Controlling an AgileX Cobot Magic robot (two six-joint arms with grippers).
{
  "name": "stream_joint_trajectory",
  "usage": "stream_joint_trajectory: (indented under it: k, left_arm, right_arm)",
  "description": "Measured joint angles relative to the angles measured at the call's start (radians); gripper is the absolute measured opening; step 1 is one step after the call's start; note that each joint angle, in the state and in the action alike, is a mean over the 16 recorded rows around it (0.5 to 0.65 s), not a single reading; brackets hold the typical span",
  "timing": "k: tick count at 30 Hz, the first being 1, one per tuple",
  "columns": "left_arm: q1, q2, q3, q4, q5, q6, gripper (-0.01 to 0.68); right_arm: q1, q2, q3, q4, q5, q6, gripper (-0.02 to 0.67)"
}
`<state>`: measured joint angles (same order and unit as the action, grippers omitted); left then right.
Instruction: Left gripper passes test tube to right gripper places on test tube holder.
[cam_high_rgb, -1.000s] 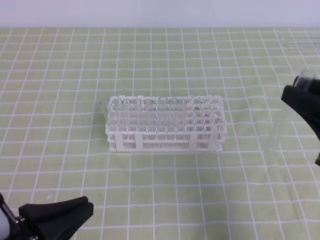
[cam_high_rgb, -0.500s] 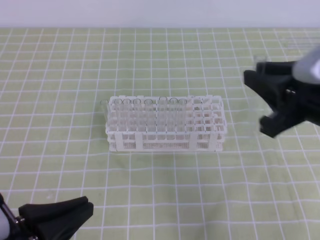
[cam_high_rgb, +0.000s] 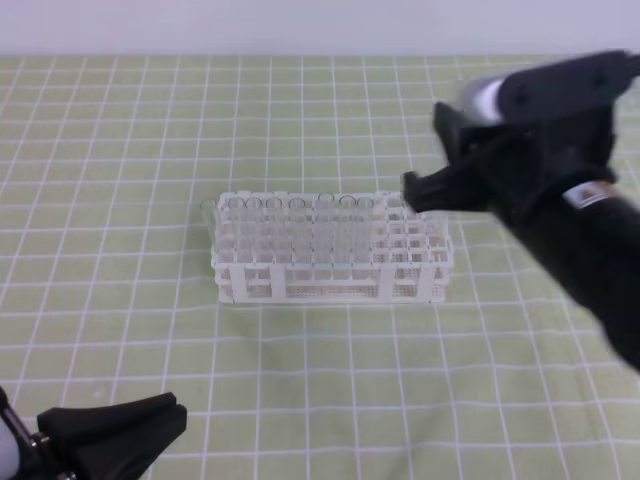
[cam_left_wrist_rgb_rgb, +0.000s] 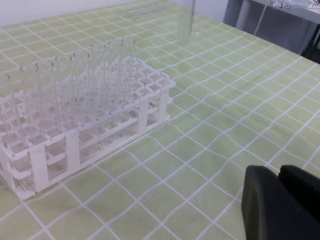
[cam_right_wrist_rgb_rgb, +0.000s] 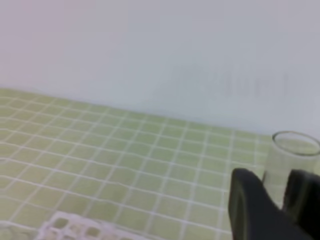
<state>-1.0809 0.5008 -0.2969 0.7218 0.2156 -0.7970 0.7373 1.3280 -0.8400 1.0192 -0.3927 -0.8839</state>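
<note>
From the high view: swung in from the 3 o'clock edge within the last second to hover at the 2 o'clock corner of the test tube holder (cam_high_rgb: 330, 248), the right hand (cam_high_rgb: 425, 190); tube already in its grip, placing next, while the left hand (cam_high_rgb: 150, 420) sits shut and empty at 7 o'clock on the table (cam_high_rgb: 120, 150). From the left wrist view: faintly visible at 12 o'clock, upright above the table beyond the rack, a slim clear tube. From the right wrist view: pinched narrowly between the black fingers (cam_right_wrist_rgb_rgb: 250, 200), the test tube (cam_right_wrist_rgb_rgb: 292, 155), colourless with an open round rim.

One camera looks down from high in front, two ride low and close on the wrists, all sharing the test tube holder (cam_high_rgb: 330, 248) and the green checked mat (cam_high_rgb: 120, 150)
</note>
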Motion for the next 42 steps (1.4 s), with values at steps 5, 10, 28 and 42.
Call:
stream_joint_trajectory:
  k: [5, 10, 28, 42]
  left_arm:
    - [0.000, 0.000, 0.000, 0.000, 0.000, 0.000, 0.038]
    - [0.000, -0.001, 0.000, 0.000, 0.000, 0.000, 0.037]
    - [0.000, -0.004, 0.000, -0.002, 0.020, 0.000, 0.037]
    - [0.000, 0.000, 0.000, 0.000, 0.056, 0.000, 0.037]
  right_arm:
    - [0.058, 0.073, -0.004, -0.099, -0.125, 0.121, 0.105]
    - [0.081, 0.123, -0.008, -0.204, -0.169, 0.198, 0.105]
    - [0.054, 0.195, -0.006, -0.508, -0.223, 0.406, 0.105]
    - [0.026, 0.240, 0.000, -0.549, -0.228, 0.465, 0.105]
